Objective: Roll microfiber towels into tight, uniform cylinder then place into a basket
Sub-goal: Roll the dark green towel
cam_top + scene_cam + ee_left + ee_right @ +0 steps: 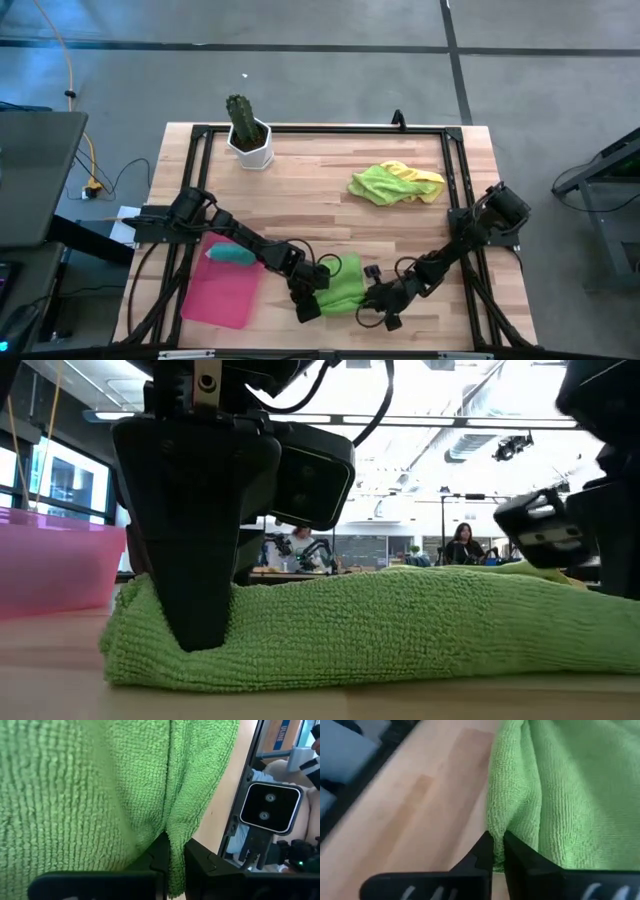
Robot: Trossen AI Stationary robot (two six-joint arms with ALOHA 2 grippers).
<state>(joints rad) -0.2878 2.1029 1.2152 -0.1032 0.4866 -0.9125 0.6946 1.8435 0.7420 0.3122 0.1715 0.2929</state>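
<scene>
A wooden worktop (320, 200) seen from above, with a dark robot arm reaching in from each side.

At the far left, near the front edge, lies the shallow pink-red basket (222, 295). A rolled teal towel (231, 257) rests at its back end.

Behind and just right of it, near the back edge, stands a white pot with a cactus (248, 135).

Moving right, the left pincer (308, 296) sits at the left edge of a green towel (342, 283) that lies flat near the front middle of the worktop. Its two dark fingers (159, 862) are clamped together on a fold of the green cloth.

Right of the towel, the right pincer (377, 301) meets the towel's right edge. Its fingers (484, 851) are likewise pinched on a thin fold at the cloth's edge, the bare wood beside it.

Farther back and to the right, well apart from both arms, a lime green towel (378, 183) and a yellow towel (420, 177) lie crumpled together in a loose heap.

In the level view, people sit at desks in the room beyond.
</scene>
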